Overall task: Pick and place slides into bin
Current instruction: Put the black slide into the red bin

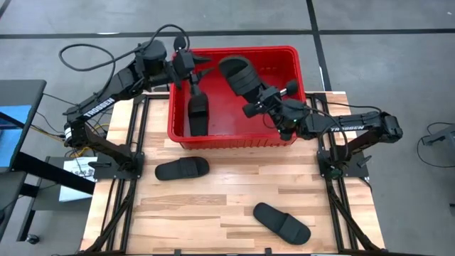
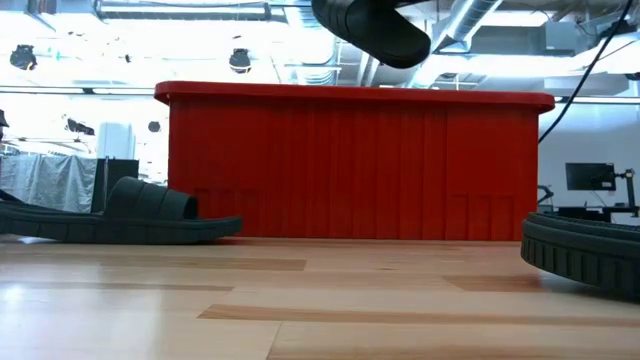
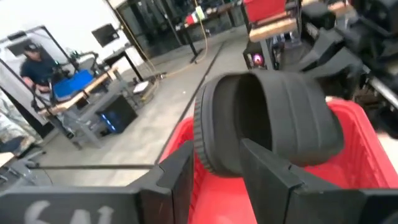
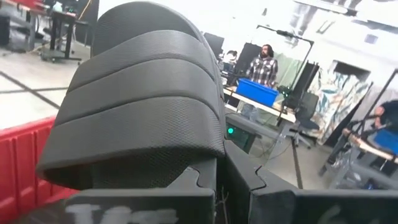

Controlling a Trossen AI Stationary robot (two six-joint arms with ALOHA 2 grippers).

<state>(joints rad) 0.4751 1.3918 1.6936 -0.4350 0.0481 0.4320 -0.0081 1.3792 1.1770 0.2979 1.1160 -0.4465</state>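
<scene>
So the red bin (image 1: pixel 234 135) sits at the far end of the wooden table (image 1: pixel 227 206), and everything's easiest to place off that. The right gripper (image 1: pixel 250 108) is up over the bin's right half with its jaws clamped tight on the strap of one black slide (image 1: pixel 239 75), which hangs in the air above the bin's open top; from table level you can see it floating above the rim (image 2: pixel 372 28). The left gripper (image 1: pixel 193 80) is over the bin's left half, fingers (image 3: pixel 177 180) spread apart and not holding anything. Directly under it a second slide (image 1: pixel 197 112) is already inside the bin, lying lengthwise near the left wall. Two more are still out on the table: a third slide (image 1: pixel 182 169) just in front of the bin's front-left corner, and a fourth slide (image 1: pixel 282 222) well in front of the bin, toward its right side, lying at an angle.
</scene>
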